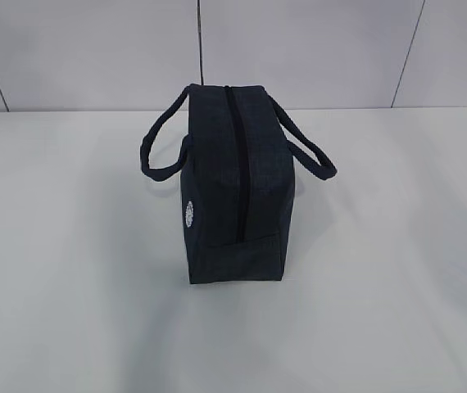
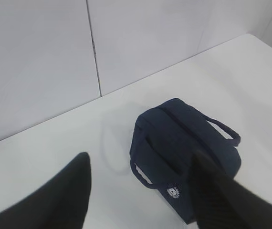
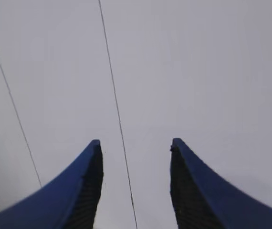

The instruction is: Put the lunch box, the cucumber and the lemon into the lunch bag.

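Just past the left pincer (image 2: 141, 164), whose two dark fingers (image 2: 76, 179) stand spread with nothing between them, the lunch bag (image 2: 183, 143) sits upright on the white bench (image 2: 55, 143); in the left wrist view the right-hand finger crosses in front of the bag's near corner, but whether it touches the fabric cannot be told. The bag is dark navy, with its small round white logo (image 2: 173, 192) on the side facing this pincer and one loop handle (image 2: 143, 174) drooping over that same side. The other handle (image 2: 226, 131) arches off the far side. In the exterior view the bag stands at the middle of the bench, its dark top zipper (image 1: 235, 164) running closed along the ridge and down the near end. The right pincer (image 3: 136, 157) has its blue fingers (image 3: 86, 167) spread apart and empty, pointing only at the pale panelled wall (image 3: 183, 71), so the bag's place relative to it cannot be told. Beyond the bag, the bench meets that wall.
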You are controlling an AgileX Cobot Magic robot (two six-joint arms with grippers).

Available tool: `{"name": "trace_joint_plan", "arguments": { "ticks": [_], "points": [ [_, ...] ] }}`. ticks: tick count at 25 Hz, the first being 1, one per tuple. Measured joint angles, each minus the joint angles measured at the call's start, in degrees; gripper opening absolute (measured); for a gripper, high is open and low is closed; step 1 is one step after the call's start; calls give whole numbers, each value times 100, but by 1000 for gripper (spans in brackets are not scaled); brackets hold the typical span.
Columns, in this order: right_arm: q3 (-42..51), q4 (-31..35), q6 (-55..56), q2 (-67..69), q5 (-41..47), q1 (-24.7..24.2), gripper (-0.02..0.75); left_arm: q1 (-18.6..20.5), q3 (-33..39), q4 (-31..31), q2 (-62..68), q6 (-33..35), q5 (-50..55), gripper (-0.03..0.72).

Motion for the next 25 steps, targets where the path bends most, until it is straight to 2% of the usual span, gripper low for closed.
{"name": "trace_joint_plan", "arguments": {
  "ticks": [5,12,18,25],
  "points": [
    [1540,-250,165,-1529,0,0,357,-226,0,0,-486,-165,424,456],
    [4609,-805,228,-3930,0,0,356,-620,214,0,-1057,-485,599,446],
    [6876,-740,241,-5480,13,33,357,-636,1149,30,-1990,-788,646,445],
    [8552,-513,-54,-6507,25,182,357,-645,2705,68,-3480,-902,389,445]
  ]
}}
